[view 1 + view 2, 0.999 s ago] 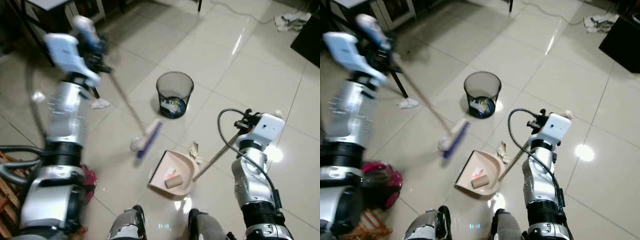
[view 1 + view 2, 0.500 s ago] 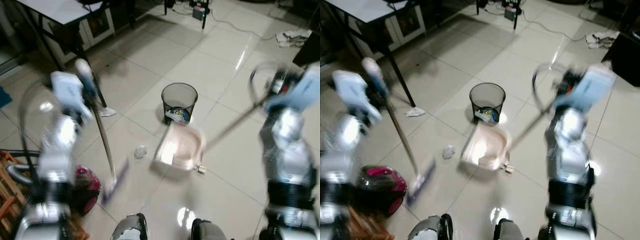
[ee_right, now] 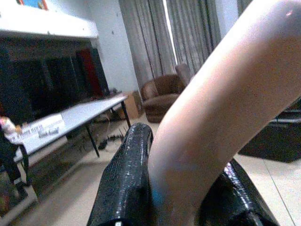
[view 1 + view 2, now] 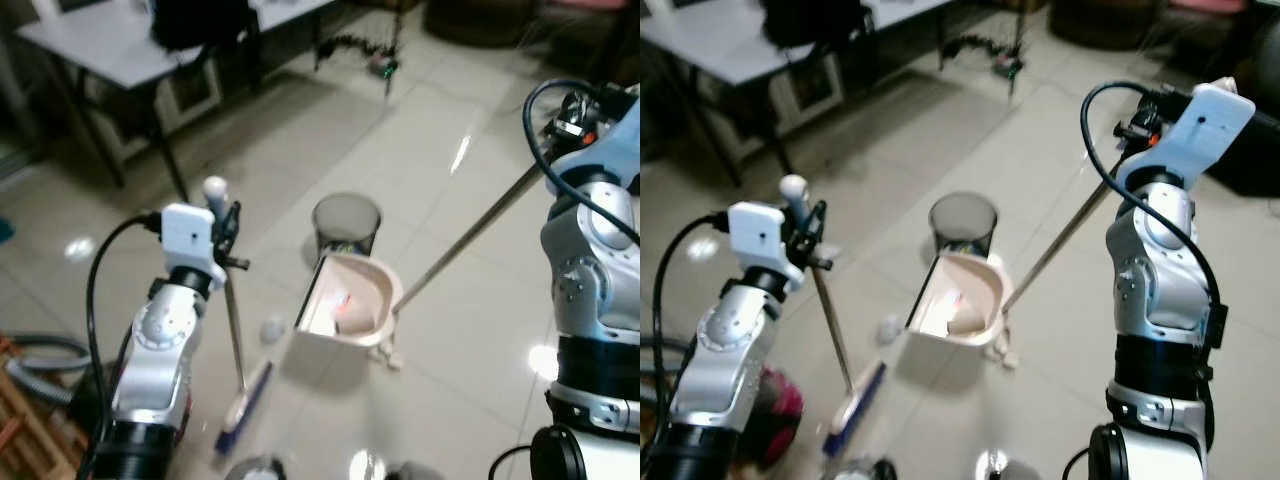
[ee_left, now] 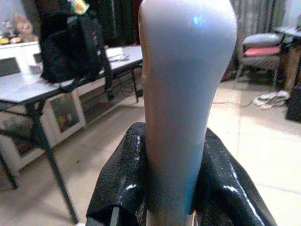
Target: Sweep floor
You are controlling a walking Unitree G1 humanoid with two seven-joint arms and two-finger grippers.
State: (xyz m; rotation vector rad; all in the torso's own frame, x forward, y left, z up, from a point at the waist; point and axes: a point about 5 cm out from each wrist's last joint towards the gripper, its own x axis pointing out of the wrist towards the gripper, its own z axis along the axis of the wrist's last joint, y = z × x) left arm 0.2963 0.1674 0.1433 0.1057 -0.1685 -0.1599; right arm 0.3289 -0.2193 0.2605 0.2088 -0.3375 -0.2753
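I had the right gripper [image 3: 174,188] clenched around the top of the dustpan's long handle, arm raised high so the pale dustpan [image 4: 352,305] hung off the floor, tilted toward the mesh waste bin [image 4: 346,222] just behind it. I judged that tilt was meant to tip the load in. A roll-shaped scrap and a reddish bit sat inside the pan; whether they were sliding I couldn't tell. The left gripper [image 5: 167,188] was closed just below the white knob of the broom [image 4: 235,345], holding it near upright and off to the left, presumably to keep it clear of the dump. Its blue-edged head rested at the tiled floor [image 4: 470,330]. One crumpled wad [image 4: 270,328] lay on the tiles between broom and pan, and a small scrap [image 4: 392,358] lay under the pan's right side.
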